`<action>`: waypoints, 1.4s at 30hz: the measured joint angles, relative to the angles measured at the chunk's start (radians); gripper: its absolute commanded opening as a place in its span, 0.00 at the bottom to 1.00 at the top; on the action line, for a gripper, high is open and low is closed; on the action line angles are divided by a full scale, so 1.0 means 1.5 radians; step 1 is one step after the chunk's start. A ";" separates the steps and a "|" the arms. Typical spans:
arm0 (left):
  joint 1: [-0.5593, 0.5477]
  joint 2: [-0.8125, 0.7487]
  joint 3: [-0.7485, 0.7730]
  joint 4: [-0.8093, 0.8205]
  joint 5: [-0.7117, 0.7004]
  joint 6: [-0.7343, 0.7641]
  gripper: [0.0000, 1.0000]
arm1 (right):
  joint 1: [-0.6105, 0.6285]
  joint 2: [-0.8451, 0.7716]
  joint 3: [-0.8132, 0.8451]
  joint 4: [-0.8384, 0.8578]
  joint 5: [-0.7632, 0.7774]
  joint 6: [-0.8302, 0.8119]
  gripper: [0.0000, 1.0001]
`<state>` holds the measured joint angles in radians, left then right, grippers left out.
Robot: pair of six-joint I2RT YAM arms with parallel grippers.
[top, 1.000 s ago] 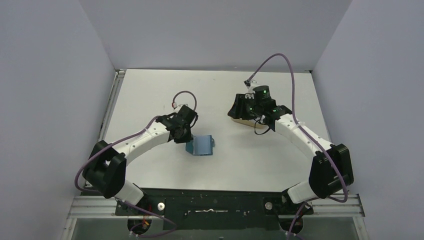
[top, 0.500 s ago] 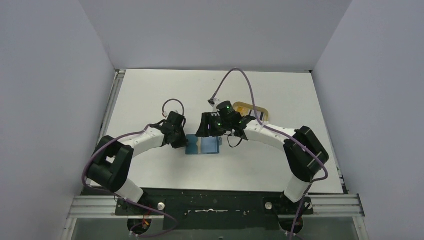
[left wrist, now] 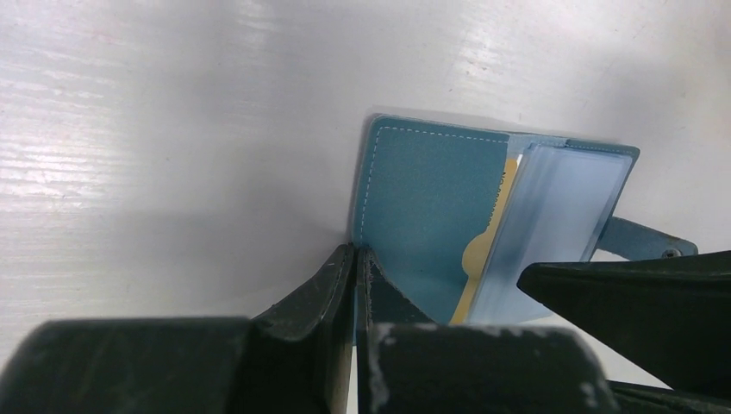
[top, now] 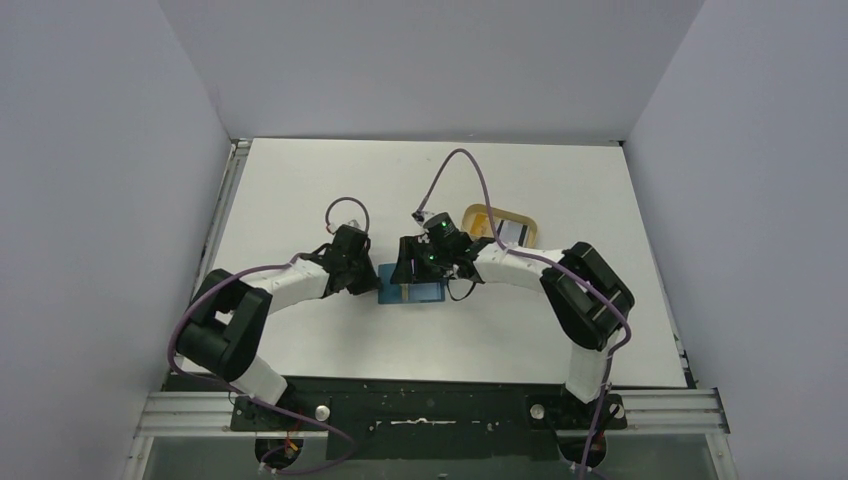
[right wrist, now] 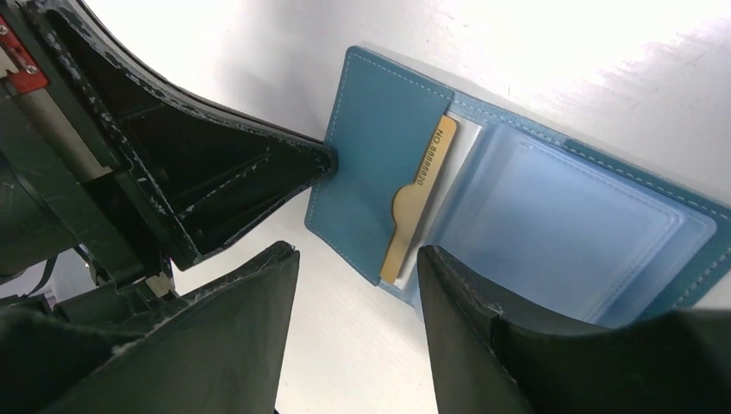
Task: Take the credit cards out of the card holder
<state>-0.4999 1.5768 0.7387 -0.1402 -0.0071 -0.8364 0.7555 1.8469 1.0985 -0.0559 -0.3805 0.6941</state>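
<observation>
The teal card holder [top: 420, 291] lies open on the table, its paler blue inside facing up. A tan credit card [right wrist: 421, 197] sits in its left pocket, partly showing beside the clear sleeve [right wrist: 560, 224]. My left gripper [left wrist: 356, 250] is shut on the card holder's left edge. Just over the card holder's near edge hovers my right gripper [right wrist: 358, 254], open and empty, one finger either side of the tan card's end. Another credit card [top: 512, 232], white with black bands, lies in the tan tray [top: 478, 215].
The tan oval tray stands behind and right of the card holder. The holder's snap strap [left wrist: 646, 241] sticks out on its right side. Grey walls close in the table on three sides.
My right arm swung left from the tray to the card holder, uncovering the tray, and its jaws opened a little. The card holder now lies flatter; my left gripper shifted slightly left, still shut.
</observation>
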 measured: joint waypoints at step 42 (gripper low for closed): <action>0.022 -0.023 -0.018 -0.010 -0.009 -0.005 0.00 | -0.009 0.120 -0.090 0.424 -0.084 0.173 0.53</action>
<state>-0.4667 1.5417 0.7124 -0.1551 -0.0200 -0.8436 0.7425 2.0274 0.9630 0.5797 -0.5064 0.9531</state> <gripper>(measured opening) 0.007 0.533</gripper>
